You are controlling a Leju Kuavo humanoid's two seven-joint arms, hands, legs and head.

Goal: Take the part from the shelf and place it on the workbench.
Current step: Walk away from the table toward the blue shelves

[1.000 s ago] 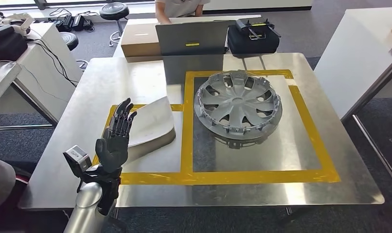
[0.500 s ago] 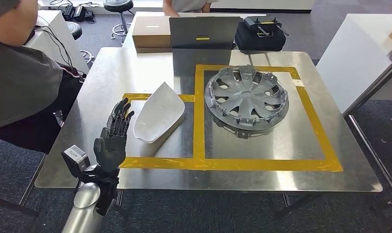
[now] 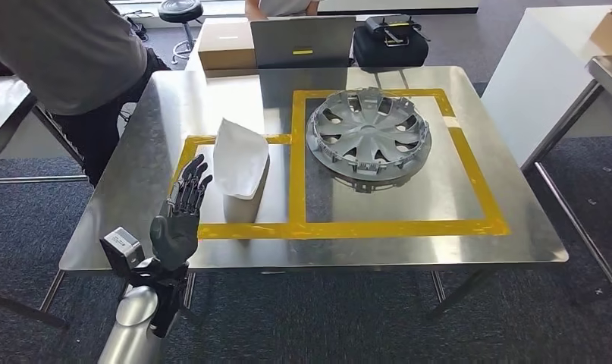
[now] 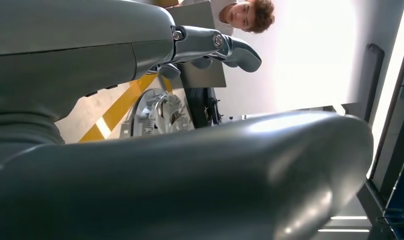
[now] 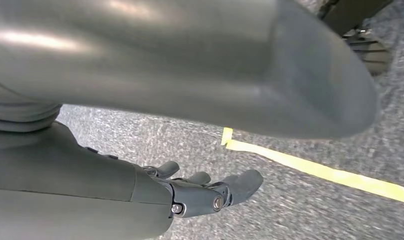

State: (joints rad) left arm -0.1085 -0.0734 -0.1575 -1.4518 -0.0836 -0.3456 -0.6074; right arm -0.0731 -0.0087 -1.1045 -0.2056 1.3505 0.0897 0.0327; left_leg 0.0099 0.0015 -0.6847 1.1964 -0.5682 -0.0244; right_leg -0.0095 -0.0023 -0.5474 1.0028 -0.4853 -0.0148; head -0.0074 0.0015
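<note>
The steel workbench [image 3: 136, 220] carries a grey wheel cover [image 3: 368, 136] inside the larger yellow-taped square, and the white part [image 3: 239, 158] stands in the smaller one. Just beside the part, the left hand [image 3: 180, 216] is raised with fingers straight, holding nothing. The right hand [image 5: 199, 192] hangs over grey carpet [image 5: 290, 200], also holding nothing.

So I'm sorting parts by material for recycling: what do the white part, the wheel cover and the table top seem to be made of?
White part: probably moulded plastic; smooth, matte, thin curved shell.
Wheel cover: likely silver-painted plastic; satin grey spokes with small clips around the rim, though metal can't be ruled out.
Table top: looks like brushed stainless steel; it shows blurred reflections and glare.
</note>
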